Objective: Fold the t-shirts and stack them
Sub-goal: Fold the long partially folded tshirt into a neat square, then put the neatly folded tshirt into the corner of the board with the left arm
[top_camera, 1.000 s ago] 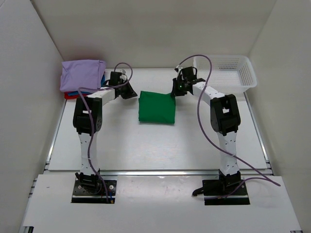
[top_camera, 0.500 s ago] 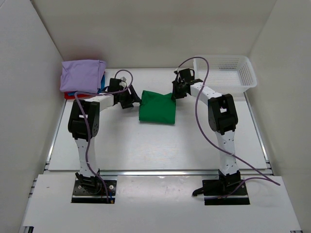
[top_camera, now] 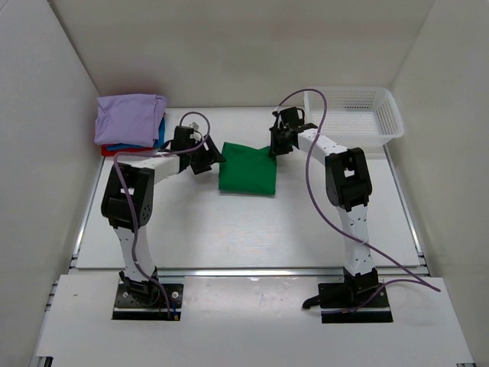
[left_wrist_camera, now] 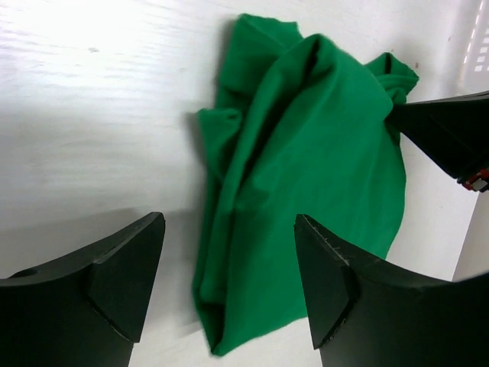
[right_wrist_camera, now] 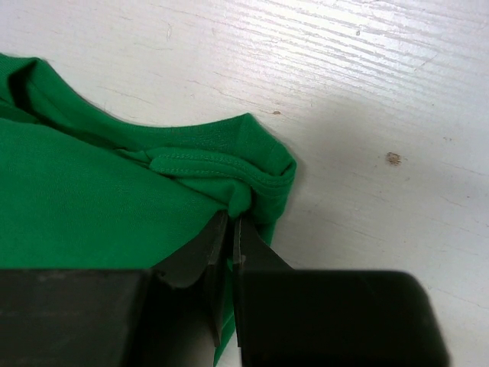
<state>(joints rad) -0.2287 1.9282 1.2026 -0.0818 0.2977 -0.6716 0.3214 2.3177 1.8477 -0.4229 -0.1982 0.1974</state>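
Moved since a second before: the left gripper [top_camera: 208, 157] had edged in from near the stack toward the green shirt [top_camera: 246, 170], and its fingers had sprung apart from nearly closed. The left arm's elbow had dropped nearer to its base. The shirt had kept its place and still lay as a folded rectangle.
Table [top_camera: 229, 229]: white, with both arm bases bolted at its near edge.
Green shirt: lay folded about mid-table between the two grippers. In the left wrist view it [left_wrist_camera: 306, 153] looked rumpled, with creases running along its length.
Left gripper: it hovered just off the shirt's far left corner with its fingers released and wide. In its own camera [left_wrist_camera: 229, 229] the spread fingers framed the near end of the cloth. Whether they touched the cloth, I could not tell.
Right gripper [top_camera: 273, 149]: at the shirt's far right corner, fingers clenched. Its own camera [right_wrist_camera: 231, 222] showed them pinching a hemmed fold of the green shirt [right_wrist_camera: 76, 199].
Stack: at the far left corner, a lavender shirt [top_camera: 128, 118] lay on top, with a blue shirt [top_camera: 160, 131] and a red shirt [top_camera: 107, 151] peeking out beneath.
Basket [top_camera: 393, 122]: white mesh, at the far right corner, well apart from the shirts.
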